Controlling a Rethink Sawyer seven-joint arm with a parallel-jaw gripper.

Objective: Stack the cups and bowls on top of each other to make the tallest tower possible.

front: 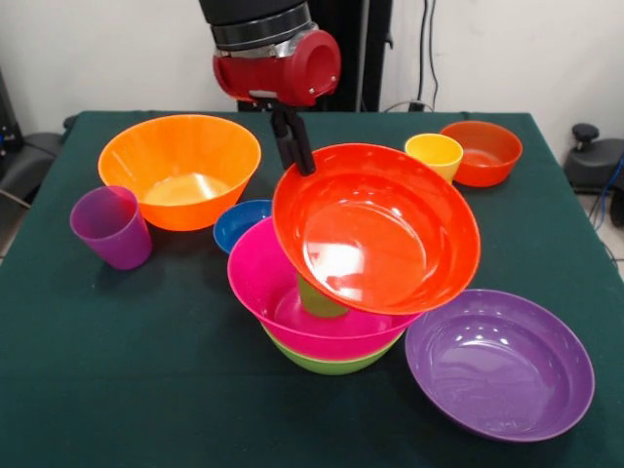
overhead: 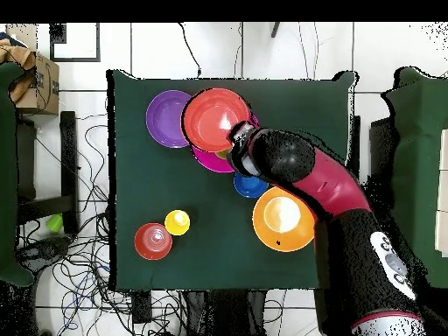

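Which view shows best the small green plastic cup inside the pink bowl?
The front view: the small green plastic cup stands in the glossy pink plastic bowl, under the tilted large red-orange bowl. In the overhead view the red-orange bowl almost entirely hides it.

Glossy plastic throughout: the large red-orange bowl (front: 375, 229) shines with a bright white glare on its smooth inner wall, as do the pink bowl (front: 268, 292), the lime green bowl (front: 331, 363) and the purple bowl (front: 499, 363). The orange bowl (front: 180, 168) looks slightly translucent, its floor catching light. The purple cup (front: 110, 226) has a softer, semi-clear sheen; the yellow cup (front: 435, 153) is smooth and bright. The worktop (front: 117, 390) wears a matt dark green cloth, faintly creased. The arm's red shell (front: 283, 66) is polished, ringed by a brushed metal band (front: 261, 31); the tool (front: 292, 141) is dull black.
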